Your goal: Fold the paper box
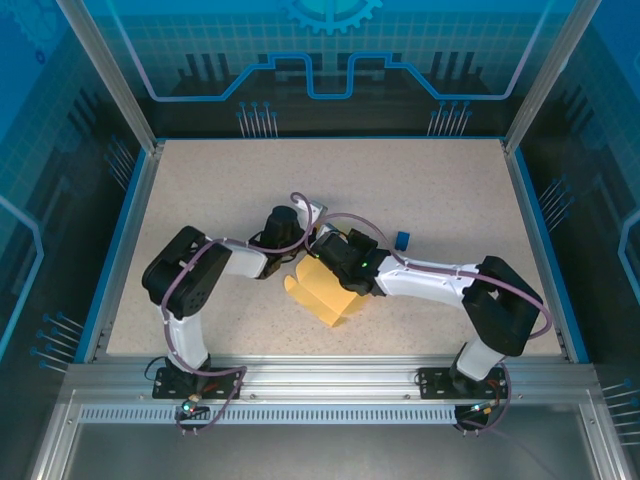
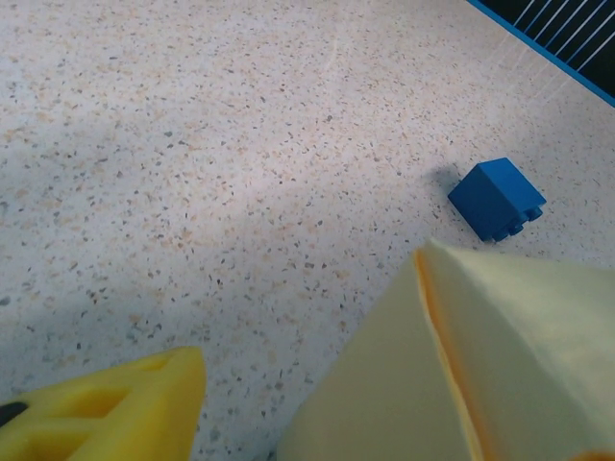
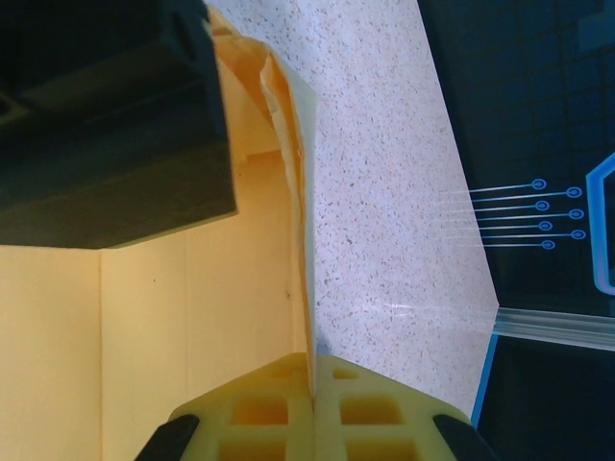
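The paper box point(image 1: 325, 292) sits half-made in the middle of the table point(image 1: 220, 190). The right gripper point(image 3: 310, 375) is pinched shut on one wall's edge, likely to stop it sliding. The left gripper point(image 1: 300, 247) is open and holds nothing. One finger point(image 2: 115, 408) waits just beside a raised flap, ready to push it, I think.

Count: 1 paper box point(image 1: 325, 295), 1 blue cube point(image 2: 496, 197), 2 robot arms (left arm point(image 1: 188, 278), right arm point(image 1: 500, 300)), 1 speckled table point(image 1: 420, 185).

Top camera looks down; wrist cameras closely share the paper box point(image 1: 322, 298)
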`<action>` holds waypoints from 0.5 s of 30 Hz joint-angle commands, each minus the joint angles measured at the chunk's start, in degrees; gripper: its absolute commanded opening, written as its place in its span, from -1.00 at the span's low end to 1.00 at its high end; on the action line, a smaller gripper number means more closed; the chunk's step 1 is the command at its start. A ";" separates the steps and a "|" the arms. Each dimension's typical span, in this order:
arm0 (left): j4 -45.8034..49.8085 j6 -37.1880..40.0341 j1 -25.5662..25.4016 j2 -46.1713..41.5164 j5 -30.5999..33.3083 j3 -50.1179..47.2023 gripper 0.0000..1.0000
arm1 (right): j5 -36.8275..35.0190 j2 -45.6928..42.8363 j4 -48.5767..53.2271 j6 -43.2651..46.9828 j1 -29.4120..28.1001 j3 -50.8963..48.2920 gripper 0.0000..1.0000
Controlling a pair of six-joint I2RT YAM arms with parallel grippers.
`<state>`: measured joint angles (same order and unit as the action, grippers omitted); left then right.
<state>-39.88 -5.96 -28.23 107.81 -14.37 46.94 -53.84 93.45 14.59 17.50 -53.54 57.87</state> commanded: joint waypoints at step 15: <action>3.27 -4.70 0.41 0.06 15.45 1.56 -0.58 | 3.60 -1.61 1.38 -4.57 -0.76 -0.48 -1.00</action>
<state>-39.27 -7.46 -29.58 107.96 -10.33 47.48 -51.11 93.32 13.89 15.33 -53.19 57.84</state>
